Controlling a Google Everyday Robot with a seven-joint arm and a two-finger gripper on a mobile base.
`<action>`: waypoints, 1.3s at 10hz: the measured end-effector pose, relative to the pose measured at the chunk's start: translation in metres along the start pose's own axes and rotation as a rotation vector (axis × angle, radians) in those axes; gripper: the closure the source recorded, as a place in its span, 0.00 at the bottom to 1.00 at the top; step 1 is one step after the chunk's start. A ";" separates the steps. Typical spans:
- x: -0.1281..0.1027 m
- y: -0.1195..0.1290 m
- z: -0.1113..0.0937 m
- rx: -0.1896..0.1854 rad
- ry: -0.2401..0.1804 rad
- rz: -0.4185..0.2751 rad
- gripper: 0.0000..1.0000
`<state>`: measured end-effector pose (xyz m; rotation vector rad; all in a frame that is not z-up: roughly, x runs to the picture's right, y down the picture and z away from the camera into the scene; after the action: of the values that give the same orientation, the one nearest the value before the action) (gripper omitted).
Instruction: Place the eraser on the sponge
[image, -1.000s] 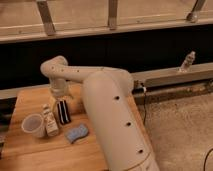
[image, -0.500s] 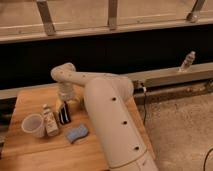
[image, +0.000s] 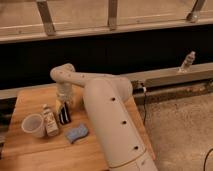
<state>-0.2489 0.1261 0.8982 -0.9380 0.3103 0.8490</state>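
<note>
The hand (image: 65, 102) has swung across and dropped; it now hangs right over the eraser (image: 64, 115), which stays on the bench (image: 30, 150). Whether it grips, I cannot tell. The sponge (image: 76, 133) lies bare near the hand, so a pick-up looks likely.

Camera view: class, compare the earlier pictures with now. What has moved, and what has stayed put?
The arm swung slightly right and lowered, bringing the pincer down to just above the eraser. No grasp or release shows. The eraser, sponge, bottle beside the cup, and the cup itself stayed where they were on the table.
</note>
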 end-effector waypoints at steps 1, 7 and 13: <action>0.000 0.002 0.000 0.002 0.005 -0.011 0.74; -0.003 0.006 0.003 0.000 0.022 -0.041 1.00; 0.002 -0.006 -0.080 -0.120 -0.191 -0.083 1.00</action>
<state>-0.2339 0.0607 0.8541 -0.9657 0.0554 0.8806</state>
